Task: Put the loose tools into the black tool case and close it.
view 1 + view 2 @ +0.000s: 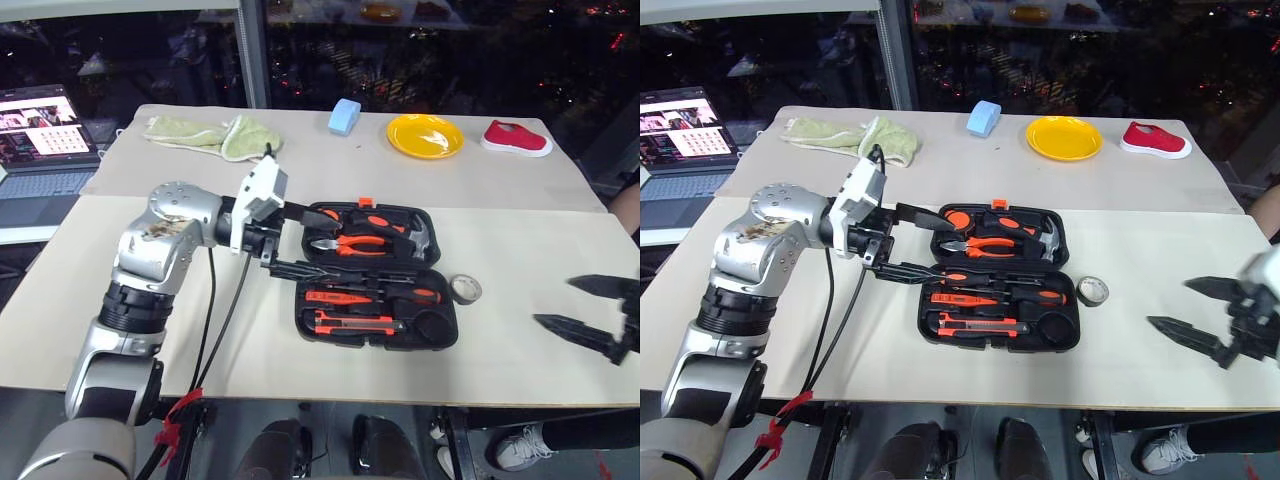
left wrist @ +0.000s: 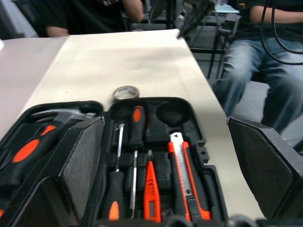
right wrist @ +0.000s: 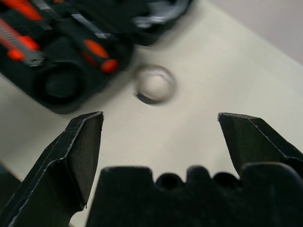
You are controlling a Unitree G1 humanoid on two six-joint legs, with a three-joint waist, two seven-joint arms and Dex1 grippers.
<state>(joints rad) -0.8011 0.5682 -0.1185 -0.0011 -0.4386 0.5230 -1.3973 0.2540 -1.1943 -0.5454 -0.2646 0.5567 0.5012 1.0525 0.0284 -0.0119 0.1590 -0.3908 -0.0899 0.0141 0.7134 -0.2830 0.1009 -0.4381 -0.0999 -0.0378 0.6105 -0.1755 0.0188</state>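
Laptop [image 1: 45,140]: sitting at the far left, screen glowing.
Green cloth [image 1: 210,135]: lying on the far part of the surface [image 1: 520,250].
Left tool [image 1: 290,240]: hovering at the left edge of the case, fingers spread wide, grasping nothing.
Black tool case [image 1: 372,275]: lying open mid-surface. The far half is holding the pliers [image 1: 350,243] and hammer [image 1: 415,235]; the near half is holding two black-and-orange screwdrivers [image 1: 400,295], a slim orange tester [image 1: 335,297] and a utility knife [image 1: 355,322]. The round recess at its right end is standing empty.
Blue block [image 1: 345,116], yellow plate [image 1: 425,135] and red shoe [image 1: 515,138]: lining the far edge.
Tape roll [image 1: 464,289]: lying loose on the surface, just beside the case's right edge.
Right tool [image 1: 590,310]: hovering at the far right, well apart from the roll, fingers released wide, grasping nothing.
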